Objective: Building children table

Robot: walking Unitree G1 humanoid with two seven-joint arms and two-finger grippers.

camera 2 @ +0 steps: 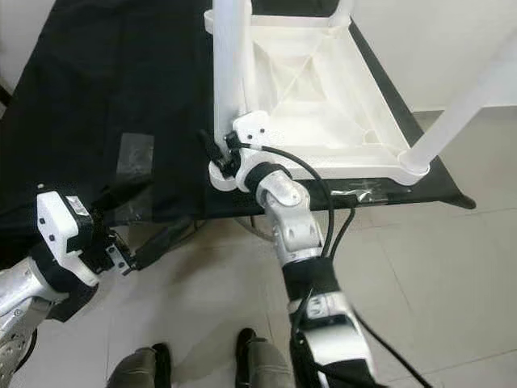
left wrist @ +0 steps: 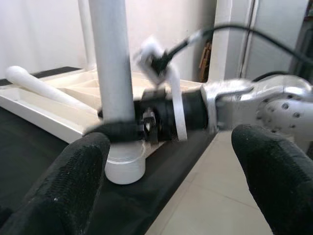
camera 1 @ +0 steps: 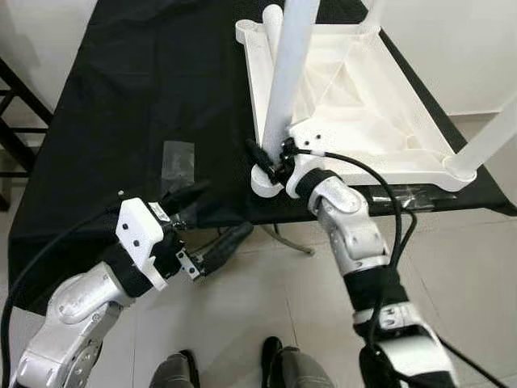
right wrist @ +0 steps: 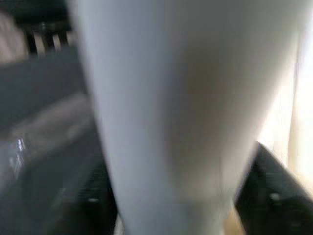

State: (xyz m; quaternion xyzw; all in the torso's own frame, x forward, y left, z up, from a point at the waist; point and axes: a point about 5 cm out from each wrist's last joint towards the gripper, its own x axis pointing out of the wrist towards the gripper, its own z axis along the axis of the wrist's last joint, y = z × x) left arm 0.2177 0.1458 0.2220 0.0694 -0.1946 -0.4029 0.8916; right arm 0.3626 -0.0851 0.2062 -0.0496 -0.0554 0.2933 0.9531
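A white children's table (camera 1: 420, 121) lies upside down on a black-covered work table (camera 1: 137, 97). At its near left corner a white leg (camera 1: 287, 73) stands upright in its socket. My right gripper (camera 1: 271, 164) is shut on that leg just above the socket; in the left wrist view one black finger (left wrist: 117, 131) wraps the leg (left wrist: 112, 63). In the right wrist view the leg (right wrist: 161, 107) sits close between the fingers. My left gripper (camera 1: 220, 212) hangs open at the work table's front edge, left of the leg, holding nothing.
Another white leg (camera 1: 493, 137) stands at the near right corner, and a loose leg (left wrist: 29, 81) lies in the upturned top. A clear tape patch (camera 1: 179, 159) sits on the cloth. A dark frame (camera 1: 12, 105) stands at far left. A person's feet (camera 1: 275, 364) are on tiled floor.
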